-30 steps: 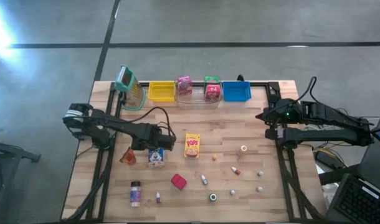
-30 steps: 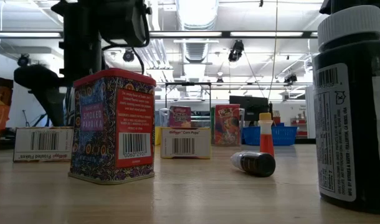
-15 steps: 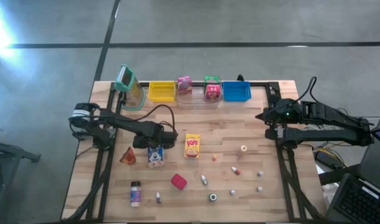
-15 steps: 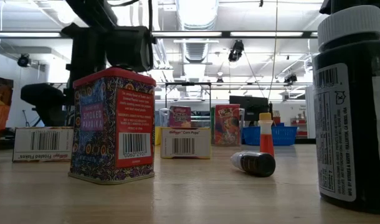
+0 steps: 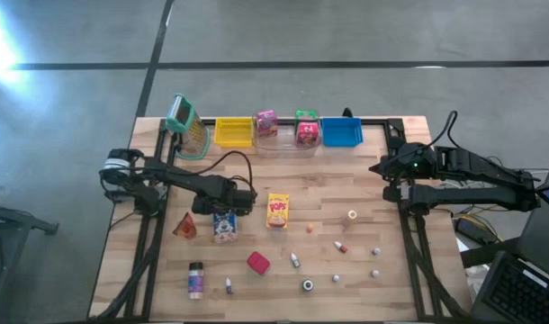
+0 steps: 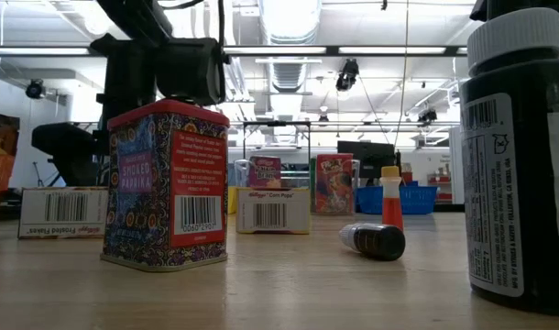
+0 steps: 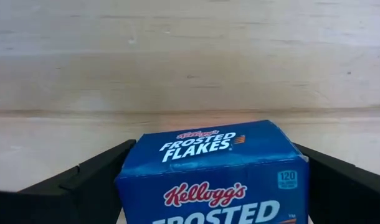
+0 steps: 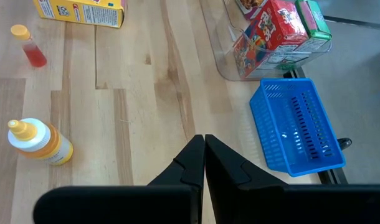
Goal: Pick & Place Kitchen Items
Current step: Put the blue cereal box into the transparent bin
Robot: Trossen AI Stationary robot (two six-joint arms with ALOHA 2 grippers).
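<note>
The blue cereal box lies flat on the table, left of the middle, just left of the yellow cereal box. The left gripper is down over it, its two fingers spread and standing one on each side of the box; I cannot tell whether they touch the cardboard yet. This looks like the grasp step of a pick. Next the fingers need to close squarely on the box's sides, then lift it clear and carry it to the far edge, where the yellow bin, clear bin and blue bin wait. The right gripper rests with fingers pressed together at the table's right side, holding nothing.
</note>
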